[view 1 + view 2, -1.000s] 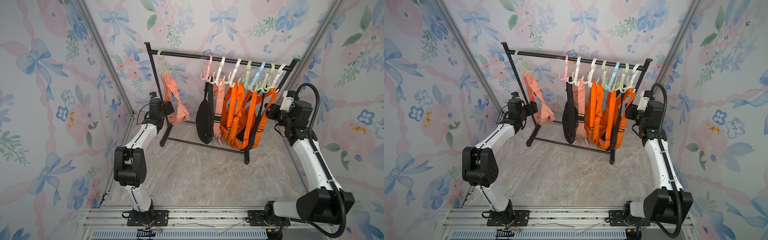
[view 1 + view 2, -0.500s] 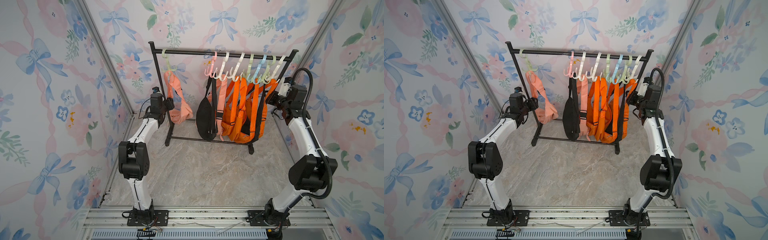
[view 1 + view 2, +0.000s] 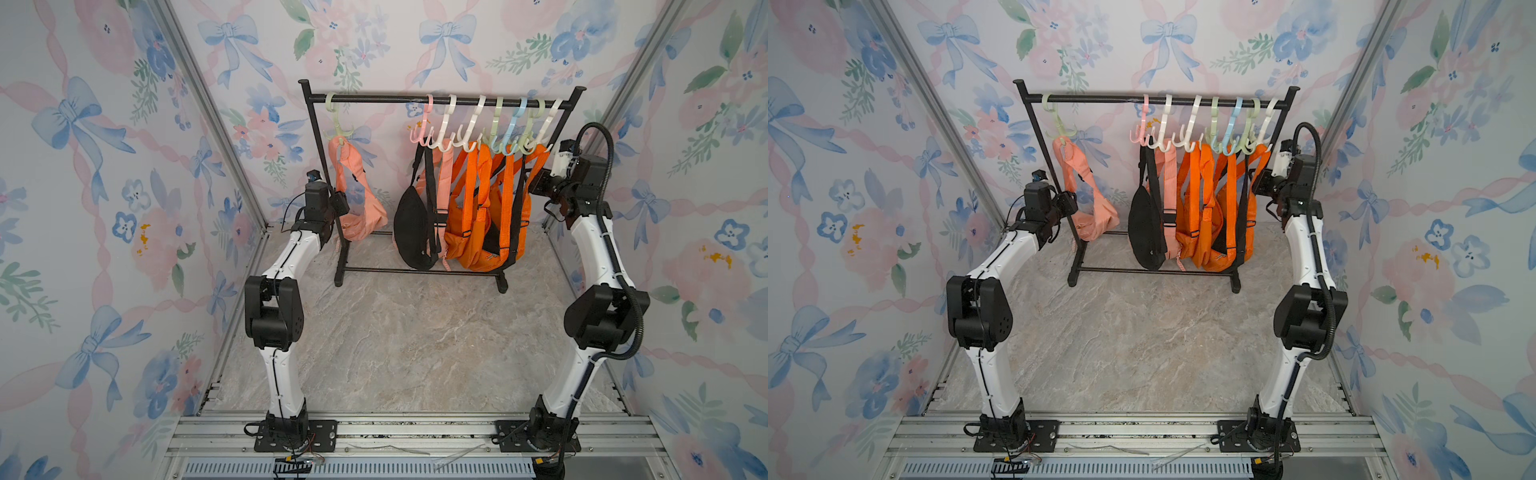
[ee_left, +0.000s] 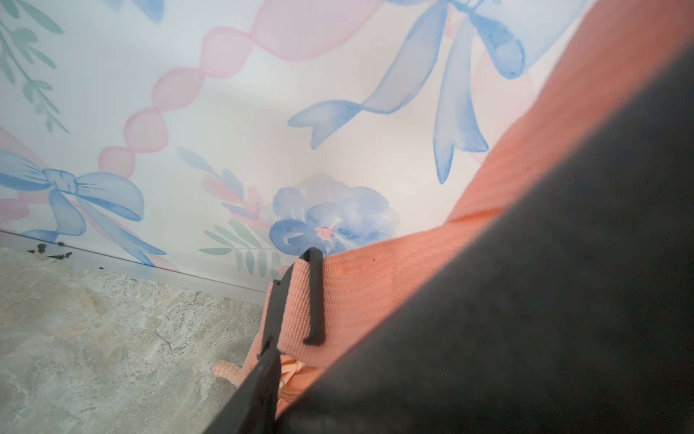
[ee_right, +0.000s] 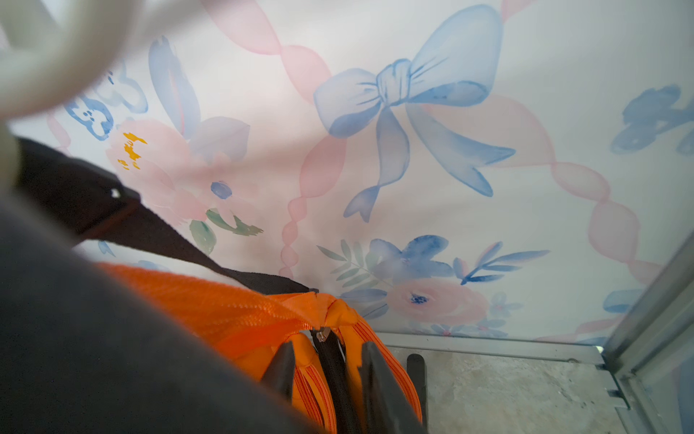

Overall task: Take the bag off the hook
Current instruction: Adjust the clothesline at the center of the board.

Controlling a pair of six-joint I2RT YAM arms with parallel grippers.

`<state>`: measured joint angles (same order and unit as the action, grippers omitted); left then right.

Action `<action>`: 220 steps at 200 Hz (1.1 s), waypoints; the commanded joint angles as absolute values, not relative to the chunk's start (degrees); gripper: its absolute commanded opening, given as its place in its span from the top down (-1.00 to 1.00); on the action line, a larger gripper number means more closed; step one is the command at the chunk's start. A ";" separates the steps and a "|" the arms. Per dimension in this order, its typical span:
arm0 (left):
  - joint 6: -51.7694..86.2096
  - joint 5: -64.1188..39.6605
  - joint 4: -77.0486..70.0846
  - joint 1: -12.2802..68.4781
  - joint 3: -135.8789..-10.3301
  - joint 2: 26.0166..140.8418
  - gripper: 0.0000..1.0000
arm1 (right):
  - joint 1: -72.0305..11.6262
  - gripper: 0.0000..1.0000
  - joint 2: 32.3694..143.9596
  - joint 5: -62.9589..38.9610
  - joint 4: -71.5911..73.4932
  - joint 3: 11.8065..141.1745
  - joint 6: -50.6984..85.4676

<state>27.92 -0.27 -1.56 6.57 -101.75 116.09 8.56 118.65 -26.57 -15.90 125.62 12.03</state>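
The salmon-pink bag [image 3: 365, 220], black bag [image 3: 413, 237] and orange bags [image 3: 469, 245] share a black rack [image 3: 374, 99], grey-beige marbled desk [image 3: 415, 340] and blue-bowed, pink-flowered wallpaper [image 3: 83, 166].

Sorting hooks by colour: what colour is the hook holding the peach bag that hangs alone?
The hook is pale green, clearest in a top view.

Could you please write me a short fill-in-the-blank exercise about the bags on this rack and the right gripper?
1. The peach bag hangs alone from a pale ____ hook.
2. The waist bag nearest it on the rail is ____.
3. The right gripper holds the orange bag on both sides of its black ____.
Missing words: green; black; zipper.
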 commanded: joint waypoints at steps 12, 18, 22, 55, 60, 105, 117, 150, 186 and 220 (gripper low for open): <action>29.02 -1.44 -1.72 8.87 -100.94 115.74 -0.07 | 7.38 0.38 125.59 -32.50 -25.85 136.51 10.82; 28.82 -1.17 -1.68 9.09 -100.52 115.36 -0.07 | 7.34 0.38 126.50 -32.60 -26.62 138.22 10.64; 28.66 -1.01 -1.73 9.24 -100.30 115.03 -0.07 | 7.37 0.38 127.11 -32.61 -26.99 139.02 10.58; 27.11 0.74 -0.89 10.52 -99.14 113.22 -0.20 | 7.84 0.32 128.89 -32.56 -27.39 143.11 10.79; 26.84 0.89 -0.71 10.75 -99.15 113.06 -0.23 | 8.02 0.29 128.81 -32.41 -27.58 143.40 10.88; 25.99 2.68 -0.26 11.93 -97.08 109.55 -0.52 | 9.32 -0.35 122.95 -28.11 -30.24 139.23 10.63; 25.93 2.84 -0.26 12.12 -96.11 108.40 -0.54 | 10.02 -0.45 119.80 -27.43 -29.37 135.35 10.43; 25.67 3.23 -0.40 12.60 -92.21 104.20 -0.60 | 12.53 -0.54 110.04 -26.24 -25.04 122.80 10.69; 24.97 4.86 -0.64 13.55 -86.72 98.92 -0.96 | 14.51 -0.57 98.85 -24.51 -20.81 109.18 11.69; 22.99 4.49 -1.10 15.55 -83.24 94.90 -0.96 | 14.44 -0.54 88.60 -22.76 -17.25 97.77 12.96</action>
<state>25.54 4.64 -0.23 13.85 -85.17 97.67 14.94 93.58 -24.05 -20.95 103.39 11.35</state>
